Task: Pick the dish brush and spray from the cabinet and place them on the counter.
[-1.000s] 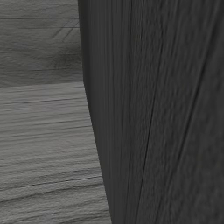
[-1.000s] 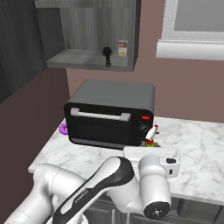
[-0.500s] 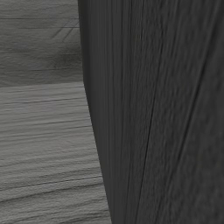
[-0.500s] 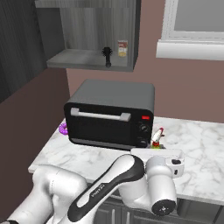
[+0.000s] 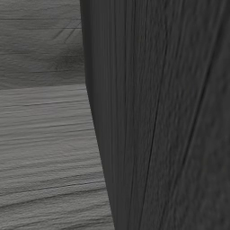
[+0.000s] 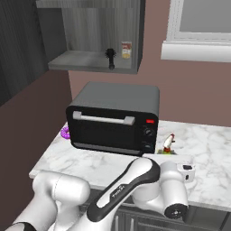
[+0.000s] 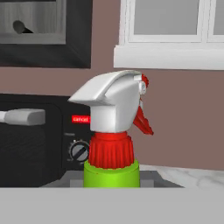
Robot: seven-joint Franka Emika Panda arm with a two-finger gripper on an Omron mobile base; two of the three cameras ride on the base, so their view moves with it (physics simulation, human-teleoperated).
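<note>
1. Open cabinet on the wall above the oven: holds the brush, lying flat with its handle towards the front edge of the shelf, and a small box just beside it, further back
2. Marble bench below: carries the oven, a purple ring at the oven's left corner, and the spray standing upright just right of the oven
3. Tool low at the bench's front edge, aimed at the spray; in the hand view, spray head close and dead centre, green body at the bottom; tips hidden there, so cannot tell how far apart the jaws stand, nor whether any grip is on the bottle
4. Judged from this: spray down on the bench, brush not yet fetched
5. Risk, if a grip is on: pulling away without letting go would drag or tip the tall bottle, likely against the oven side
6. Risk on the rise to the cabinet: arm folded low under the bench edge, so a wide swing could clip the oven top or the shelf lip
7. Risk at the brush: narrow handle lying flat, near the shelf edge and beside the box; an off-centre close could knock it aside or off the shelf
</note>
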